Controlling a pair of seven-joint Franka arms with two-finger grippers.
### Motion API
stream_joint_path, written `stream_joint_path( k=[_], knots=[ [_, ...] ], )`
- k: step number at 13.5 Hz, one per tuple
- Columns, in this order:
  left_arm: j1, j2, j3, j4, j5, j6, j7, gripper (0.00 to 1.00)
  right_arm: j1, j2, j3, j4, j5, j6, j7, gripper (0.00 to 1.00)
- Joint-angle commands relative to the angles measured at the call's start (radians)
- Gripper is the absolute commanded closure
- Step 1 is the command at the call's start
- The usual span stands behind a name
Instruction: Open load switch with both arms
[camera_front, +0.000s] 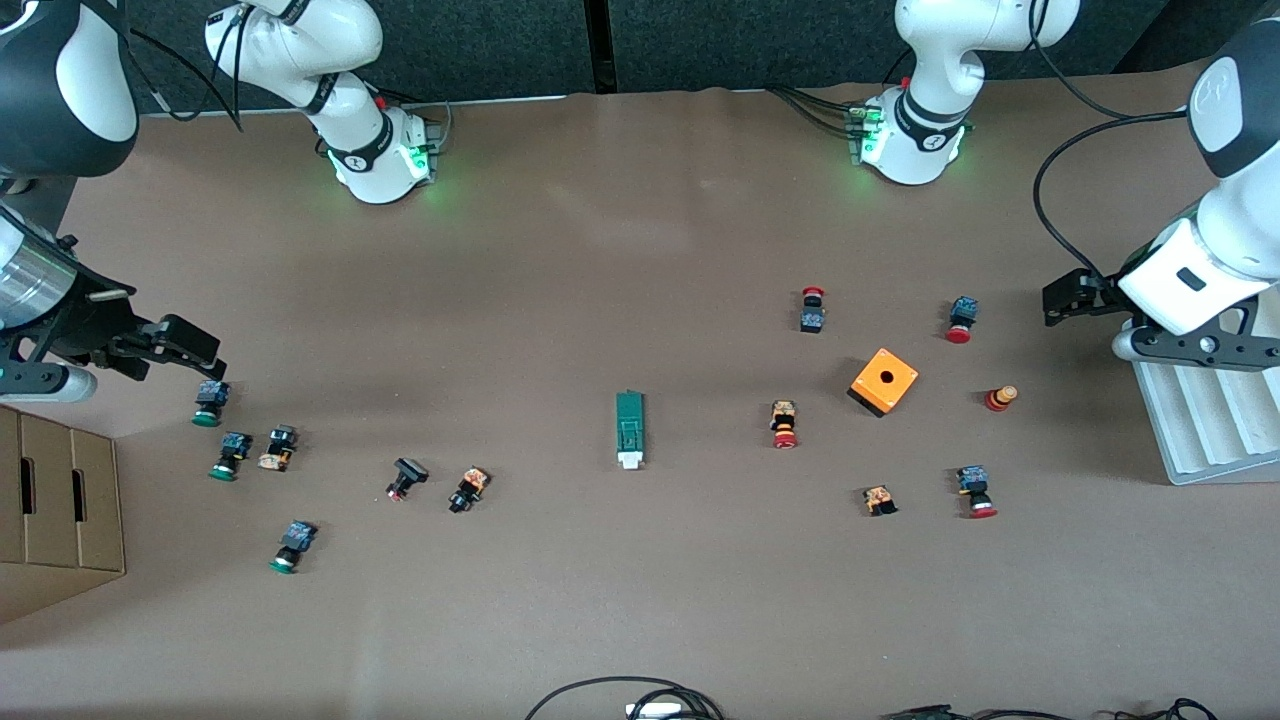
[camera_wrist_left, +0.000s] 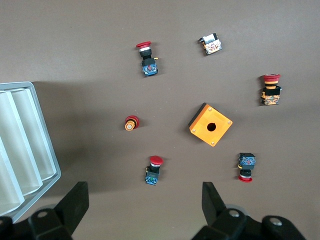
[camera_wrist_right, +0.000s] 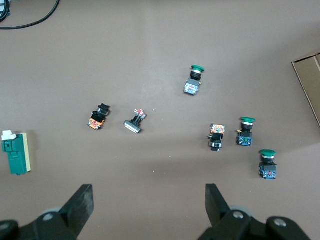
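Observation:
The load switch (camera_front: 629, 428), a narrow dark-green block with a white tab at its end nearer the front camera, lies flat at the middle of the table. It also shows at the edge of the right wrist view (camera_wrist_right: 15, 152); the left wrist view does not hold it. My left gripper (camera_front: 1065, 297) hangs open over bare table beside the white tray, at the left arm's end, with nothing between its fingers (camera_wrist_left: 145, 200). My right gripper (camera_front: 195, 350) hangs open and empty (camera_wrist_right: 148, 200) over the right arm's end, high above the green-capped buttons (camera_front: 209, 402).
An orange box with a hole (camera_front: 883, 381) and several red-capped buttons (camera_front: 785, 424) lie toward the left arm's end. Several green-capped and black buttons (camera_front: 230, 455) lie toward the right arm's end. A cardboard box (camera_front: 60, 500) and a white ribbed tray (camera_front: 1200, 420) stand at the table's ends.

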Motion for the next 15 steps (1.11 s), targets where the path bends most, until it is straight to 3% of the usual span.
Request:
stream_joint_path(
  k=[1, 10, 13, 15],
  knots=[
    [-0.004, 0.015, 0.005, 0.033, -0.013, -0.015, -0.007, 0.00, 0.020, -0.012, 0.008, -0.005, -0.020, 0.021, 0.017, 0.00],
    [-0.029, 0.009, -0.007, 0.031, -0.017, -0.021, -0.068, 0.00, 0.029, -0.004, 0.005, 0.004, -0.027, -0.005, 0.037, 0.00],
    [-0.072, 0.005, -0.036, 0.040, -0.060, -0.021, -0.209, 0.00, 0.031, -0.001, 0.005, 0.009, -0.027, 0.001, 0.037, 0.00],
    [-0.084, 0.005, -0.097, 0.049, -0.062, -0.018, -0.313, 0.00, 0.028, -0.001, 0.005, 0.009, -0.026, 0.025, 0.037, 0.00]
  ],
)
